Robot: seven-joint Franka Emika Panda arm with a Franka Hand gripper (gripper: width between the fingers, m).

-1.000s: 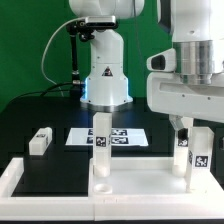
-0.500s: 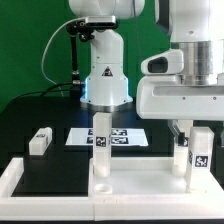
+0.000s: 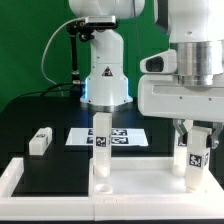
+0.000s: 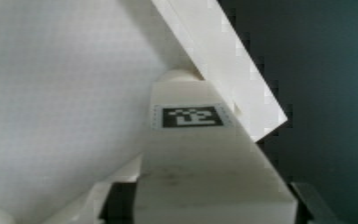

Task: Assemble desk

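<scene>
The desk's flat white top panel (image 3: 140,180) lies at the front of the exterior view. One white tagged leg (image 3: 100,143) stands upright on its left part. My gripper (image 3: 191,136) is shut on a second upright leg (image 3: 190,158) that stands on the panel's right part. In the wrist view this leg (image 4: 194,150) with its tag reaches down to the panel (image 4: 69,90), and the dark fingers (image 4: 126,200) grip it on both sides around my gripper (image 4: 202,202). A third leg (image 3: 40,141) lies loose on the black mat at the left.
The marker board (image 3: 120,137) lies flat on the mat behind the panel. A large white rail (image 3: 14,176) frames the mat at the front left. The robot's white base (image 3: 105,75) stands at the back centre.
My gripper has closed on the right leg; both fingers now show either side of the leg. The other parts have not moved.
</scene>
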